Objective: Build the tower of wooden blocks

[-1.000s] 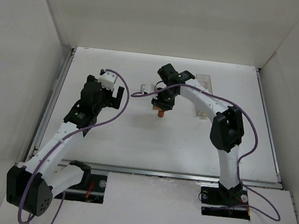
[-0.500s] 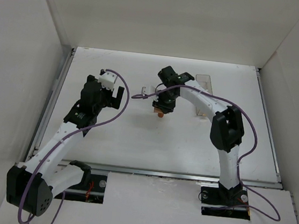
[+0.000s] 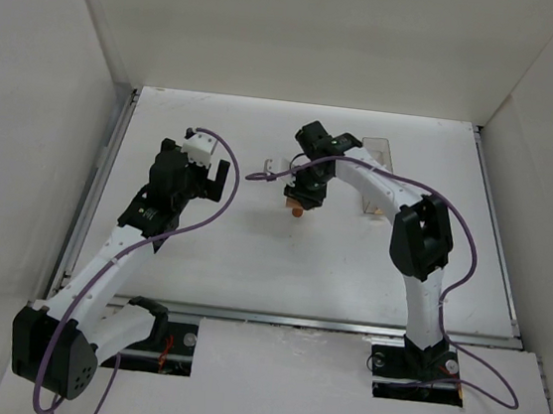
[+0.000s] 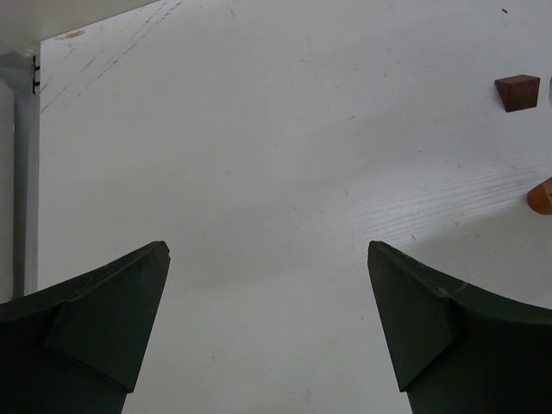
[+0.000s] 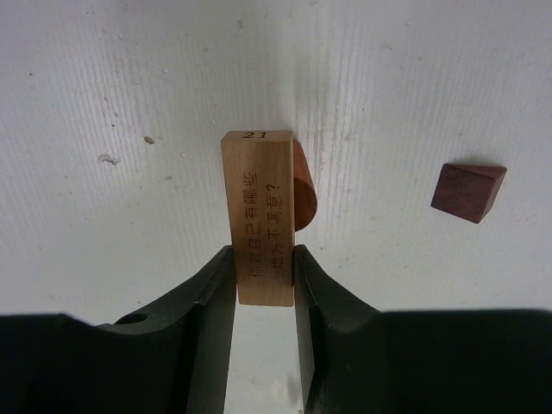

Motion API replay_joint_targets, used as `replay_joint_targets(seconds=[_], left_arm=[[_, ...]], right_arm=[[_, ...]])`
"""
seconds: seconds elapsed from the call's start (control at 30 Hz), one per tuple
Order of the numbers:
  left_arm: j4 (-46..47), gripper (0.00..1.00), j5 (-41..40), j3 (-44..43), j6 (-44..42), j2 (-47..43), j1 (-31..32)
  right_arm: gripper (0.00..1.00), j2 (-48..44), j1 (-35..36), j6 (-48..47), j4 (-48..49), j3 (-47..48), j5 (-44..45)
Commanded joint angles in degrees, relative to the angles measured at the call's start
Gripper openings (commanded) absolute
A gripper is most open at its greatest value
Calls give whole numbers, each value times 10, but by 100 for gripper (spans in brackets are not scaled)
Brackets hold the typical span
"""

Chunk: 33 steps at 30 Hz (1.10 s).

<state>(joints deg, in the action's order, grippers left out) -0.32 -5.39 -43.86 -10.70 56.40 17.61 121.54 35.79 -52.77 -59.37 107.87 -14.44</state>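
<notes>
My right gripper (image 5: 263,259) is shut on a pale tan flat bar (image 5: 259,216) with printed characters, holding it by its near end. The bar's far part lies over an orange-brown round piece (image 5: 304,185) on the table; whether they touch I cannot tell. A dark red-brown pointed piece (image 5: 467,191) lies apart to the right. From above, the right gripper (image 3: 300,198) hovers over the round piece (image 3: 297,210) at mid-table. My left gripper (image 4: 267,319) is open with nothing between its fingers; the pointed piece (image 4: 517,91) and the round piece (image 4: 542,197) show far to its right.
A clear plastic box (image 3: 379,157) stands at the back, right of the right gripper. The left gripper (image 3: 215,178) hangs over the left half of the white table (image 3: 250,264). White walls enclose the table on three sides.
The right gripper with the bar has crept slightly to the right. The left arm has not moved.
</notes>
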Motion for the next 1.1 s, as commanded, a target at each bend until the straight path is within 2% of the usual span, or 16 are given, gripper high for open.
replay_joint_targets(seconds=[0.0, 0.67, 1.07], left_arm=[[16, 99, 1, -4, -5, -5, -1], [16, 99, 12, -4, -5, 0, -1], [16, 99, 12, -4, -5, 0, -1]], right_arm=[[0, -21, -14, -11, 10, 15, -35], [0, -16, -20, -16, 10, 38, -69], [0, -5, -20, -16, 10, 28, -58]])
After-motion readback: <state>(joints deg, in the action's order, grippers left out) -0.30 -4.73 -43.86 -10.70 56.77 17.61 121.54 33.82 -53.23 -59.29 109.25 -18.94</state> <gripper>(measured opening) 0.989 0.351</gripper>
